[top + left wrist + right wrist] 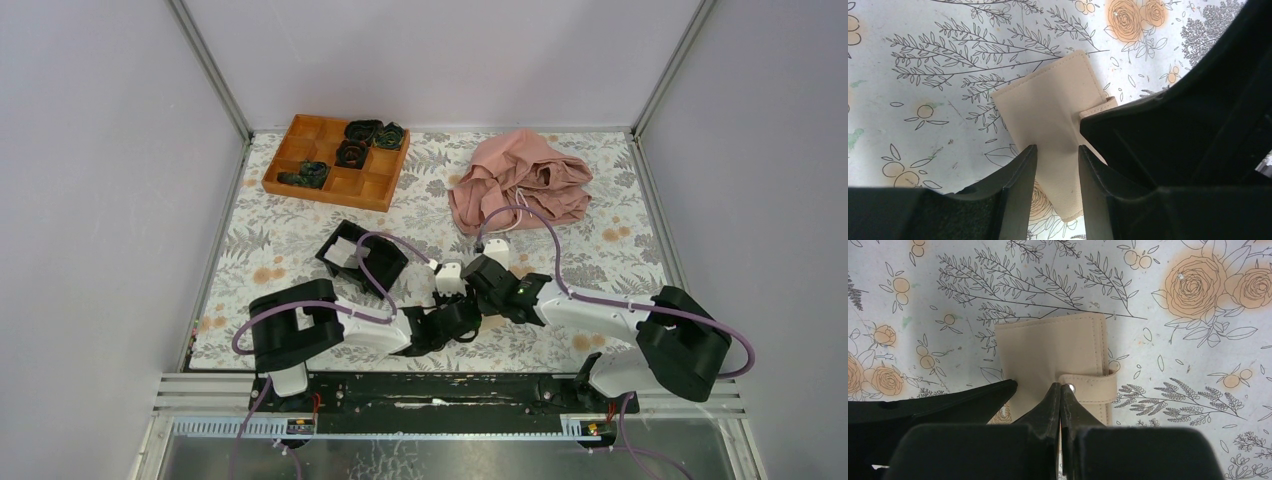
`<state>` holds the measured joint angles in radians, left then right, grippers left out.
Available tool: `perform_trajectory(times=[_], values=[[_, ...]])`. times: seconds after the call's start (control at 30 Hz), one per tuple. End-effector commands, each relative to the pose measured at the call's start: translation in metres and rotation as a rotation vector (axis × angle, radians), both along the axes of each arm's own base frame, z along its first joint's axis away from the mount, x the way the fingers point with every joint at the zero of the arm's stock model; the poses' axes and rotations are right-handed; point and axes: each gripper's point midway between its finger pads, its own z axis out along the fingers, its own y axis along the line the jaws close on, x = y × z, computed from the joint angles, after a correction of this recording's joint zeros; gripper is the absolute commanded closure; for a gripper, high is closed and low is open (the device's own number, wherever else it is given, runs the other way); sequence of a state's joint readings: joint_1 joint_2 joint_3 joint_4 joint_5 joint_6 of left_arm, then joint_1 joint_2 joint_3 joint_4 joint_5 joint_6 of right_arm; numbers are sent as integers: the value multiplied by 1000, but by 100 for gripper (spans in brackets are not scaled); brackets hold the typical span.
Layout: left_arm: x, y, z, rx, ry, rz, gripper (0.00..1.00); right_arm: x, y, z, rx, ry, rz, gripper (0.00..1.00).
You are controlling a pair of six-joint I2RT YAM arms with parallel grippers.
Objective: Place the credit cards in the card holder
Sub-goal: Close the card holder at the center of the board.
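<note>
The card holder (1048, 347) is a flat beige wallet lying closed on the floral cloth, its strap (1093, 387) snapped across the right edge. My right gripper (1061, 386) is shut, its tips at the strap's free end beside the metal snap (1071, 387). My left gripper (1058, 148) is open, its jaws apart with the card holder (1048, 110) showing between them, and one finger (978, 395) reaches the holder's left edge. In the top view both grippers (472, 305) meet near the table's front and hide the holder. The credit cards are not clearly seen.
A black open box (385, 262) with something pale inside stands just behind the left arm. An orange-brown compartment tray (290, 165) holding dark rolled items sits at the back left. A crumpled pink cloth (520, 180) lies at the back right. White walls enclose the table.
</note>
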<state>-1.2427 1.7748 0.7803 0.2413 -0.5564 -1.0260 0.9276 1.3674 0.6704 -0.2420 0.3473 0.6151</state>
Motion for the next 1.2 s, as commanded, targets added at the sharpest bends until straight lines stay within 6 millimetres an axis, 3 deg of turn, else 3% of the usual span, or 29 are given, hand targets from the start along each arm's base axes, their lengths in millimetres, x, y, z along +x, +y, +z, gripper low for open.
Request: perform_trajectory(times=[0.0, 0.5, 0.7, 0.9, 1.17], values=[[-22, 7, -42, 19, 115, -64, 57, -2, 22, 0, 71, 16, 21, 100], [-26, 10, -45, -9, 123, -59, 57, -8, 7, -18, 36, 36, -26, 100], [-26, 15, -43, -24, 121, -46, 57, -8, 4, -15, 32, 24, -33, 100], [-20, 24, -22, -72, 77, -2, 56, 4, 15, 20, 92, -57, 8, 73], [-7, 41, 33, -171, -37, 69, 55, 14, 24, 64, 148, -144, 46, 54]])
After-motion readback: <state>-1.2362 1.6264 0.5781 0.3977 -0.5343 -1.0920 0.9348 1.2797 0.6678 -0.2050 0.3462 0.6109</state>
